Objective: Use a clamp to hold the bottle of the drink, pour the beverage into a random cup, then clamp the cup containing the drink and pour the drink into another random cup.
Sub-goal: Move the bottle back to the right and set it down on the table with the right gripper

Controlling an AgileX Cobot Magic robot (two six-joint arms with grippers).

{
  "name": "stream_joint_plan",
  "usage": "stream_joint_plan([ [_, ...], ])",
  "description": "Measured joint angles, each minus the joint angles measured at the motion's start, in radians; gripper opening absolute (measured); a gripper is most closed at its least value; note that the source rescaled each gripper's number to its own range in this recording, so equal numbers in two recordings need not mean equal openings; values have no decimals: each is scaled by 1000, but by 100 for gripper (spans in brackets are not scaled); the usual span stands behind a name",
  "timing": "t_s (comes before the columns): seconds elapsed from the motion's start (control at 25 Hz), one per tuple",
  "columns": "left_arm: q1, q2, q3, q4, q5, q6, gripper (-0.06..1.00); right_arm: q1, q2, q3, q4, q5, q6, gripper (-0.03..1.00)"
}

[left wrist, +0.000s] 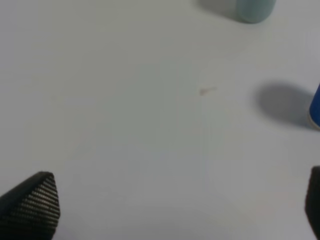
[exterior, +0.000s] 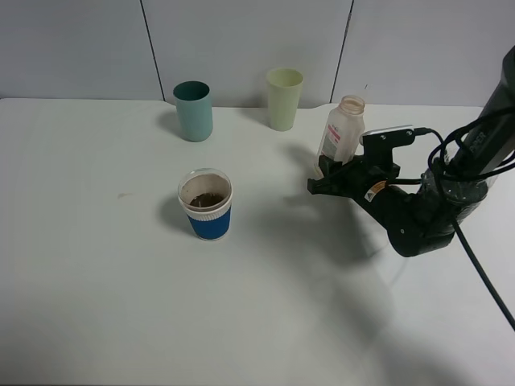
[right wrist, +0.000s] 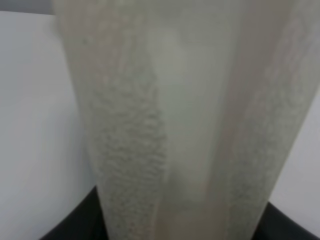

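Note:
My right gripper is shut on the lower part of the bottle, which stands upright and looks nearly empty, right of the middle of the table. In the right wrist view the clear bottle fills the picture. The blue cup stands at the table's middle with brown beverage in its bottom. The teal tumbler stands behind it near the wall. My left gripper is open over bare table, with the blue cup's edge and the teal tumbler's base ahead of it.
A pale yellow-green tumbler stands at the back, between the teal tumbler and the bottle. The white table carries a small faint stain left of the blue cup. The left arm does not show in the high view.

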Motion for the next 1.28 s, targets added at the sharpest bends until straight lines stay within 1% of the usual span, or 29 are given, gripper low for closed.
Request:
stream_joint_plan([
  [0.76, 0, 0, 0, 0, 0, 0, 100, 0, 0, 0, 42, 0, 3, 0],
  [0.92, 0, 0, 0, 0, 0, 0, 100, 0, 0, 0, 44, 2, 3, 9],
  [0.96, 0, 0, 0, 0, 0, 0, 100, 0, 0, 0, 44, 2, 3, 9],
  [1.0, 0, 0, 0, 0, 0, 0, 100, 0, 0, 0, 46, 22, 3, 13],
  [1.12, 0, 0, 0, 0, 0, 0, 100, 0, 0, 0, 49, 39, 3, 14],
  [1.28, 0, 0, 0, 0, 0, 0, 100, 0, -17, 0, 55, 55, 3, 24],
])
